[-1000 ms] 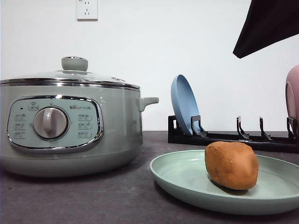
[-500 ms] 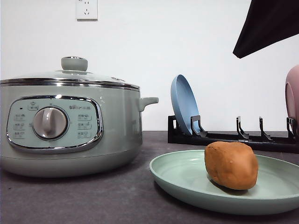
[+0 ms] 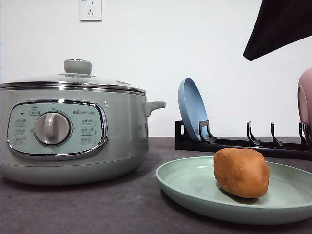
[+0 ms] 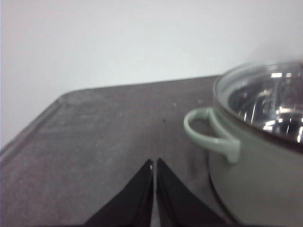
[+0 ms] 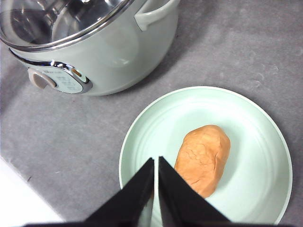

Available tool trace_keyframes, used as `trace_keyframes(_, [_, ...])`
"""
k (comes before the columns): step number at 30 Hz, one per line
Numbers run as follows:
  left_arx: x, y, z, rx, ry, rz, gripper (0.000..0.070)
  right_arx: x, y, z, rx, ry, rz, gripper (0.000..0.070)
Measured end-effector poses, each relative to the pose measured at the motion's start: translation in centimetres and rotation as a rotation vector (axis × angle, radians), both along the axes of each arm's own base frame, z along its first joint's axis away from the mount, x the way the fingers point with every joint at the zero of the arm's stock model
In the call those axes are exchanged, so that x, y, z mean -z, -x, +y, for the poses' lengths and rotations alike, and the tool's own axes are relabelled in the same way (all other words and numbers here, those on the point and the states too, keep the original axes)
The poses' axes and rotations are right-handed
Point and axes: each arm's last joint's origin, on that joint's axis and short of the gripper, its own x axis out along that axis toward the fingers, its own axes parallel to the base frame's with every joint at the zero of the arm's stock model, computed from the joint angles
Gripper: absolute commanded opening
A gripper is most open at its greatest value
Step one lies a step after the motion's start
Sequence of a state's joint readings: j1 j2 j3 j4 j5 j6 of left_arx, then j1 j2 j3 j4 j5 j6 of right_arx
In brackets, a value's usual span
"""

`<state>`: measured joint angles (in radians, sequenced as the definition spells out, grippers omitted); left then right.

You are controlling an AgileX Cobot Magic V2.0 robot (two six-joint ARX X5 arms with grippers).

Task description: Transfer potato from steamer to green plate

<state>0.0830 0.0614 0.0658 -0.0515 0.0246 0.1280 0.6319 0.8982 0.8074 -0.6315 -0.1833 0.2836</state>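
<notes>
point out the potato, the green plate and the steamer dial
potato point(image 3: 241, 172), front view, middle of its skin
green plate point(image 3: 187, 181), front view, bare left inner surface
steamer dial point(image 3: 52, 128), front view, centre of the knob

White wall point(image 3: 219, 48) w/ outlet point(image 3: 90, 9) behind dark grey table point(image 3: 97, 209).

Comparison of the front view across the three moments finds no change. The potato point(image 3: 241, 172) lies at the same spot on the green plate point(image 3: 195, 187), the steamer point(image 3: 73, 131) stands lidded as before, and the dark arm section point(image 3: 280, 27) at the upper corner holds the same outline. No movement recorded over the interval.
</notes>
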Motion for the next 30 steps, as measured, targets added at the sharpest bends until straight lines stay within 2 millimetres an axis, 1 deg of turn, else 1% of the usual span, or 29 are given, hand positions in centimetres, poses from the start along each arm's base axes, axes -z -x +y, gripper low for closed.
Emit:
trace_keyframes(4, [1.4,0.0,0.0,0.0,0.004,0.051,0.0001,0.0,0.0,0.0,0.0,0.0,0.0,0.0])
trace_keyframes(10, [1.9,0.3,0.0,-0.001,0.015,0.097,0.0001,0.0,0.0,0.0,0.0,0.0,0.0,0.0])
trace_keyframes(30, [1.9,0.3,0.0,-0.002,0.02,0.105,0.0001,0.0,0.0,0.0,0.0,0.0,0.0,0.0])
